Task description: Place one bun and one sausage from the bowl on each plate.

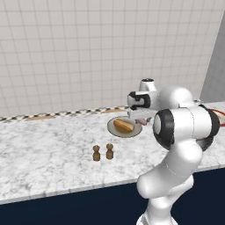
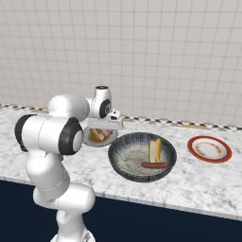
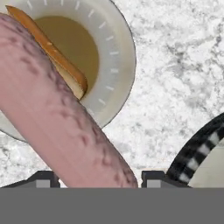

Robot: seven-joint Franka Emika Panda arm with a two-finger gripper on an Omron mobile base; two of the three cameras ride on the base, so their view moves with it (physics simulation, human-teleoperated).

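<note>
My gripper (image 3: 97, 179) is shut on a pinkish sausage (image 3: 57, 118), which runs slantwise across the hand view. It hangs just above the grey plate (image 3: 118, 52) with the brown centre, where an orange bun (image 3: 52, 52) lies. From the left base view the bun (image 1: 123, 125) rests on that plate (image 1: 110, 126), under the hand (image 1: 141, 117). The dark bowl (image 2: 142, 177) to the right of the plate holds another bun (image 2: 155, 149) and another sausage (image 2: 153, 165). The red-rimmed plate (image 2: 209, 148) lies further right with nothing on it.
Two small brown shakers (image 1: 96, 153) (image 1: 109, 151) stand on the marble counter, left of and nearer than the grey plate. A tiled wall closes the back. The counter's front edge (image 1: 66, 190) runs above a dark blue cabinet front.
</note>
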